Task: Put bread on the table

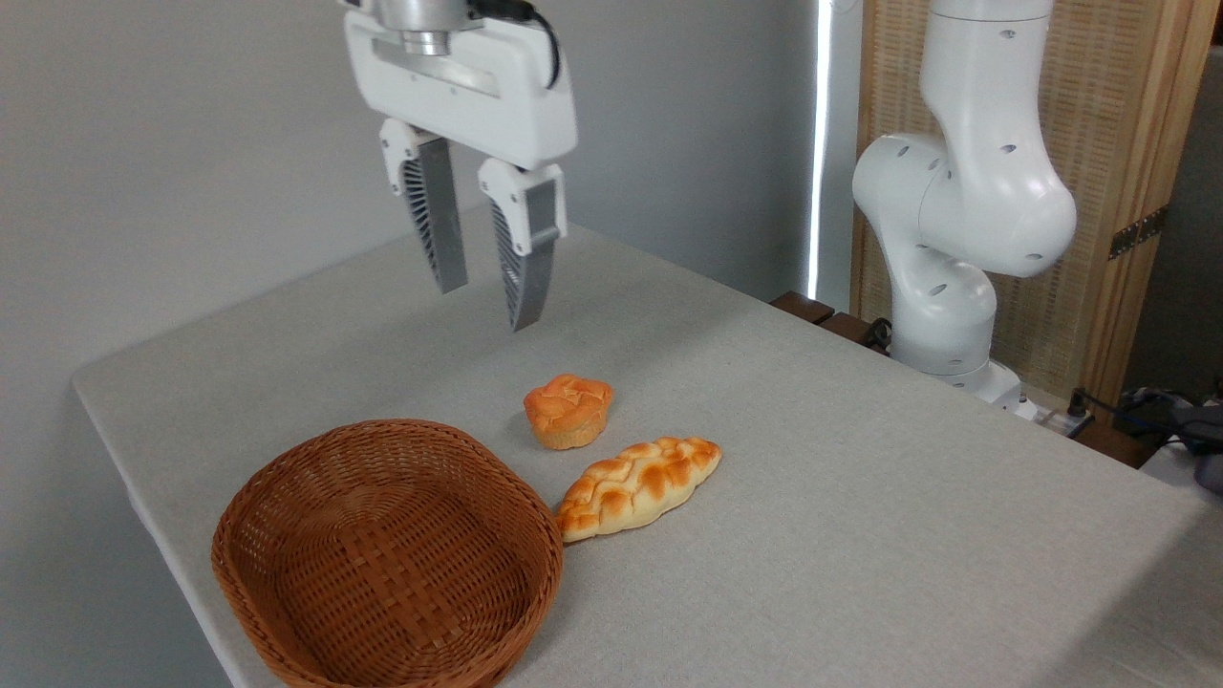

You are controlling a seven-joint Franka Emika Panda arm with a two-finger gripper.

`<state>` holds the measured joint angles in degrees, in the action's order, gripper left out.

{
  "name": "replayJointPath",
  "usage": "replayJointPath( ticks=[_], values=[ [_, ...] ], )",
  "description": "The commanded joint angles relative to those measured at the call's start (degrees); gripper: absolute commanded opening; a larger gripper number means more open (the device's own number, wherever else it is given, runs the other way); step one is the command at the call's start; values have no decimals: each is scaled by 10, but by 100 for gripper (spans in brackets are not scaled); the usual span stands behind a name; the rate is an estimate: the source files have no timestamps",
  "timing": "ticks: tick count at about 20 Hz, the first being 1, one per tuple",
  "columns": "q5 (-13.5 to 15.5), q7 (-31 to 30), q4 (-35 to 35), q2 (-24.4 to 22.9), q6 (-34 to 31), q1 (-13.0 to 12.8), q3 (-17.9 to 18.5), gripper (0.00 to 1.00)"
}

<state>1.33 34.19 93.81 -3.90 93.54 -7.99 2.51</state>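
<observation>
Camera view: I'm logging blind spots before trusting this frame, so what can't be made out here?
- Wicker basket: bottom edge cuts off its near rim.
- Bread: left tip meets the basket rim; touching or just behind, cannot tell.
- Gripper: wrist above cut by the top edge.
- Table: near and right parts run out of frame.
- Bun: far side hidden by itself.

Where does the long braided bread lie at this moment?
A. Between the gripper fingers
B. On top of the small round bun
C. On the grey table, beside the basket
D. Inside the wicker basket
C. The braided bread lies flat on the table, its near end right at the rim of the empty basket, while the gripper hangs open above and the bun sits apart.
</observation>
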Motion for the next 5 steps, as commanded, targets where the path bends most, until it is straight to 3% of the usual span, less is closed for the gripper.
replayJointPath(
  ticks=[1, 5],
  values=[
    [-34, -29, -29, 23, -23, 2, -26, 100],
    [-34, -25, -28, 25, -27, 3, -24, 100]
  ],
)
